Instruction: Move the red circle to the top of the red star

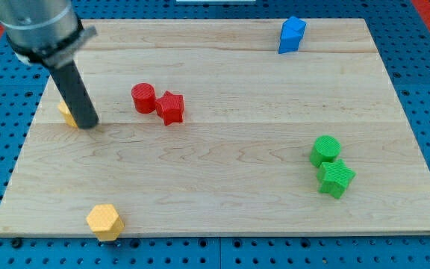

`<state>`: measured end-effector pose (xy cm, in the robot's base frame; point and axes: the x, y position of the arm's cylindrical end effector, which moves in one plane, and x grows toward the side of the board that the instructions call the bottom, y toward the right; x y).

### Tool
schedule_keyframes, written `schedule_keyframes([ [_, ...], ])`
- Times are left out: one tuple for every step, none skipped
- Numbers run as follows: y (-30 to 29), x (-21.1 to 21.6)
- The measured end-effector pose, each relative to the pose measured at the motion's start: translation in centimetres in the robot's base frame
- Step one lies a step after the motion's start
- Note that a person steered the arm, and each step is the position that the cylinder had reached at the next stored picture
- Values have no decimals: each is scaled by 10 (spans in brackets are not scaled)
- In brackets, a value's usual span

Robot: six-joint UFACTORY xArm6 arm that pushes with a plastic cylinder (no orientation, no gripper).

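The red circle point(144, 98) sits on the wooden board, touching the left side of the red star point(171, 107), slightly higher in the view. My tip point(87, 125) rests on the board to the left of the red circle, about two blocks' widths away and a little lower. The dark rod partly hides a yellow block point(66, 114) just to its left.
A yellow hexagon point(104, 220) sits at the board's bottom left edge. A blue block point(292, 34) stands near the top right. A green circle point(325, 150) and a green star point(336, 179) touch at the right. The board point(237, 194) lies on a blue pegboard.
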<state>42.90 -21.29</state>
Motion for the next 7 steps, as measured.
schedule_keyframes([
  [10, 11],
  [33, 15],
  [36, 14],
  [50, -24],
  [115, -46],
  [116, -58],
  [135, -85],
])
